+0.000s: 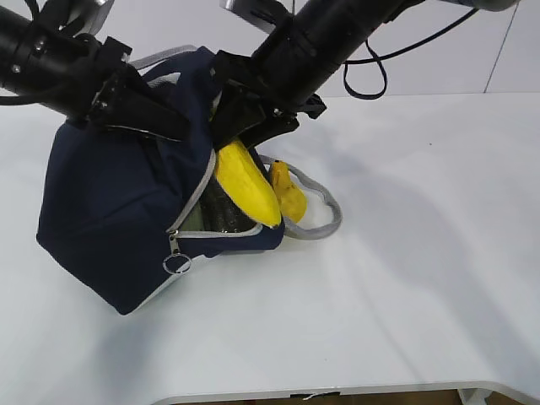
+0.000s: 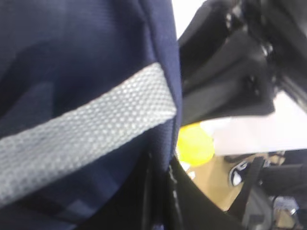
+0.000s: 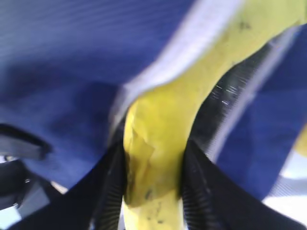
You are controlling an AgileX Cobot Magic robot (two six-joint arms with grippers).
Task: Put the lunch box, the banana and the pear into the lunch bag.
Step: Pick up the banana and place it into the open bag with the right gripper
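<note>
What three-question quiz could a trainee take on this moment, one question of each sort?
1. True or false: the right end effector is shut on the banana.
2. Multiple choice: where is the pear? A) on the table by the grey handle loop, outside the lunch bag; B) inside the bag; C) in the left end effector.
3. Fill in: the banana's lower end points into the bag's ____ opening.

Key:
1. True; its fingers press both sides of the banana.
2. A.
3. Zippered; the ring pull hangs at its lower end. The lunch box cannot be clearly made out.
</note>
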